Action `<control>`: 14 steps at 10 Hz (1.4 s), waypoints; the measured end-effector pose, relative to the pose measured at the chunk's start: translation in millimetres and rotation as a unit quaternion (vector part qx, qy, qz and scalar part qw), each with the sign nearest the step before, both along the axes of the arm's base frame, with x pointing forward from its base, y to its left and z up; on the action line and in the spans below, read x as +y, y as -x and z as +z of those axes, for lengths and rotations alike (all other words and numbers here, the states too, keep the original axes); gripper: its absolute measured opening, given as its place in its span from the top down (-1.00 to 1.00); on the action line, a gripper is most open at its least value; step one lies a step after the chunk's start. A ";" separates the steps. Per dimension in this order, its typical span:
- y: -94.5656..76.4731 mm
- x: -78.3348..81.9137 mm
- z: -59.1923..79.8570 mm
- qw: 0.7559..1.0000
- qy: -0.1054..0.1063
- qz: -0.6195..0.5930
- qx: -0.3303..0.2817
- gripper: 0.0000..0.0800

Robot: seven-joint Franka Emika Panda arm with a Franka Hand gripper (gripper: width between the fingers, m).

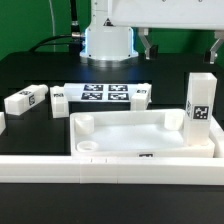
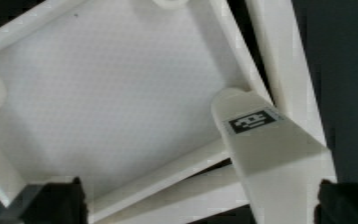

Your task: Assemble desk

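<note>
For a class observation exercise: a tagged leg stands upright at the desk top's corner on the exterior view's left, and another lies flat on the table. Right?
Not quite. The exterior view shows the upright leg at the desk top's corner on that view's right; a second leg does lie flat on the table.

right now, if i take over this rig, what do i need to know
Gripper: open and empty, hanging above the desk top, touching nothing.
Desk top: lies sockets up on the table, behind the front border rail.
Upright leg: stands at the top's near corner on the exterior view's right. Whether it is fully seated cannot be told.
One loose leg: lies on the table at the exterior view's left, past the marker board.
Done: one leg stood in its corner.
Left: the other legs. More than one loose leg shows clearly.
</note>
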State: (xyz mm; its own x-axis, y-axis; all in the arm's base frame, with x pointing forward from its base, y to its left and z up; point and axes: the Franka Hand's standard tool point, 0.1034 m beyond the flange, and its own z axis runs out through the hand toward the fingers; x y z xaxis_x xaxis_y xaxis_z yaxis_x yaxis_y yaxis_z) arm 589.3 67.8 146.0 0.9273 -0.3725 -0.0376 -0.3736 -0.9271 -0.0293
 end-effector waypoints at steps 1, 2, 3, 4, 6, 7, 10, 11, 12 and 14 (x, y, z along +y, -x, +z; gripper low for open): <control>11.4 -7.6 3.7 1.000 -0.007 0.020 -0.004 -0.62; 31.7 -22.2 4.9 0.999 -0.013 0.029 -0.006 -0.62; 48.9 -38.3 -4.1 0.999 -0.016 0.033 -0.010 -0.62; 58.0 -48.4 -16.2 0.999 -0.014 0.036 -0.011 -0.62; 55.1 -46.0 -16.5 0.999 -0.014 0.038 -0.012 -0.62; 55.6 -46.3 -17.5 0.999 -0.014 0.038 -0.011 -0.62; 71.9 -56.1 -28.7 1.000 -0.027 0.009 0.006 -0.62; 89.9 -55.8 -40.9 0.999 -0.037 -0.008 0.022 -0.62; 99.6 -55.6 -46.9 0.998 -0.046 -0.023 0.036 -0.62; 100.0 -55.2 -45.9 0.997 -0.050 -0.022 0.048 -0.62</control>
State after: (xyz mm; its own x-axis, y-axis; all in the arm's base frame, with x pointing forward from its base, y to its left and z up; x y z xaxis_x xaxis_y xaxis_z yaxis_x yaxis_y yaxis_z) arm 489.3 12.6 100.0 0.9009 -0.4020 -0.1638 -0.4186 -0.9044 -0.0828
